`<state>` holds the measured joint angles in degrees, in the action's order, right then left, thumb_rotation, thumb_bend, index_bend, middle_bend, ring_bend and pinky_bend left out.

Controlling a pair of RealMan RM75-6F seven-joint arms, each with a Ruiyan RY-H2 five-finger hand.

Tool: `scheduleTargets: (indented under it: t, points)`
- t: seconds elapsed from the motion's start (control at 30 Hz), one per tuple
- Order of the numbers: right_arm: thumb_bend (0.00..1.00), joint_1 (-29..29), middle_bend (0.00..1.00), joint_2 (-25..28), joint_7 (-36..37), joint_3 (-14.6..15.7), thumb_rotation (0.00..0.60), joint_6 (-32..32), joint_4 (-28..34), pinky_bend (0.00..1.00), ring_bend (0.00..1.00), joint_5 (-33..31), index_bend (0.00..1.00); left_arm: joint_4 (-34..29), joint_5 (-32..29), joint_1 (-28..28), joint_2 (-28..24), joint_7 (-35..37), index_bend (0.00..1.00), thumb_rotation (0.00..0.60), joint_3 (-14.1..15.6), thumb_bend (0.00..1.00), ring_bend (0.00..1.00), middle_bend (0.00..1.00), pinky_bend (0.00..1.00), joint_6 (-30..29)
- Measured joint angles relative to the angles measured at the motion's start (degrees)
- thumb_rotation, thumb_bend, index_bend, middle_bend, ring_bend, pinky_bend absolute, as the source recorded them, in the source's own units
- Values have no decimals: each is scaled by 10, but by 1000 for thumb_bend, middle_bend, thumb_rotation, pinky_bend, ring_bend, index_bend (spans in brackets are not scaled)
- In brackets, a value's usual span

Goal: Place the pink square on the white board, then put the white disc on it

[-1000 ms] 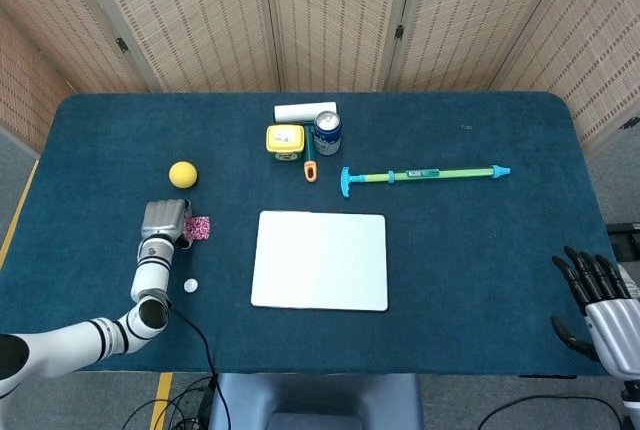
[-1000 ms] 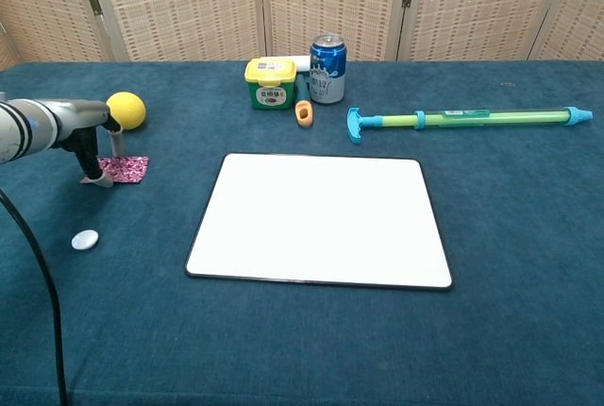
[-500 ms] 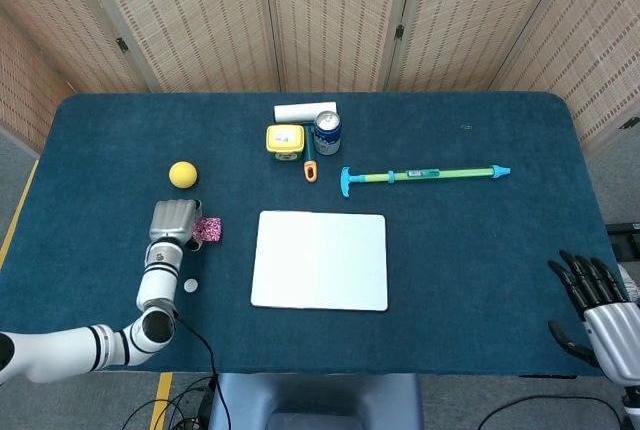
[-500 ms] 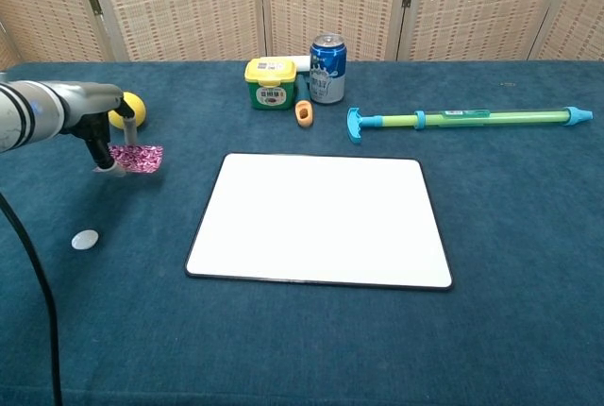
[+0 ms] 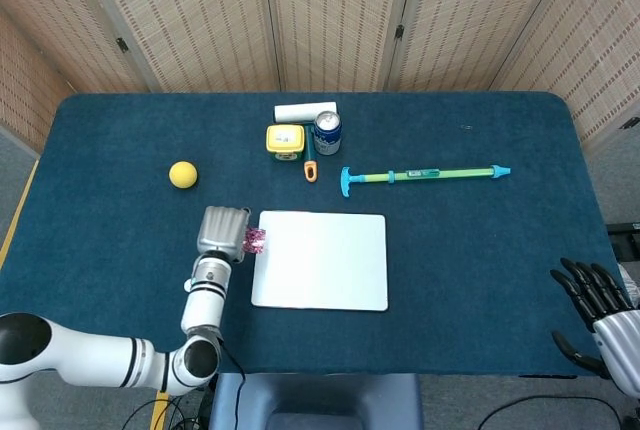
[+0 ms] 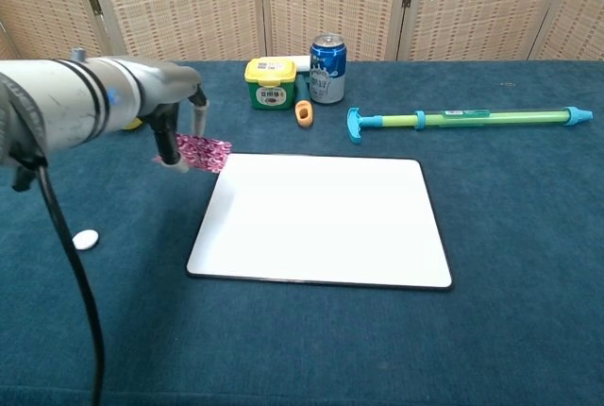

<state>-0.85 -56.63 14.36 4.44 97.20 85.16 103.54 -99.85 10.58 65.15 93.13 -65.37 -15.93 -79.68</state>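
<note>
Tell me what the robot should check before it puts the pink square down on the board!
1. Left hand holds the pink square: ok.
2. Pink square is over the white board: not ok, it hangs at the board's left edge.
3. Board is bare where the square goes: ok.
4. White disc lies free on the table for the following step: ok.
5. Right hand is away from the board: ok.
6. How high the square is above the board: several centimetres.

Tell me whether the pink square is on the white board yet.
Not yet. The left hand holds the pink square at the white board's left edge, off the table.
</note>
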Motion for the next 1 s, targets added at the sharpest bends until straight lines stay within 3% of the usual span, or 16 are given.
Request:
scheduleTargets:
  t: [0.27, 0.47, 1.0]
  points:
    - [242, -13, 0, 1, 32, 10, 600, 42, -30, 0, 0, 26, 0, 13, -6, 68, 117, -72, 409, 600, -19, 284, 1000, 1000, 1000, -59]
    - [241, -22, 0, -3, 37, 14, 600, 59, -43, 0, 0, 33, 0, 53, -8, 97, 175, -106, 409, 600, -38, 283, 1000, 1000, 1000, -70]
    - [242, -18, 0, -6, 25, 13, 600, 46, -38, 0, 0, 27, 0, 123, -10, 77, 180, -100, 375, 600, -59, 283, 1000, 1000, 1000, 6]
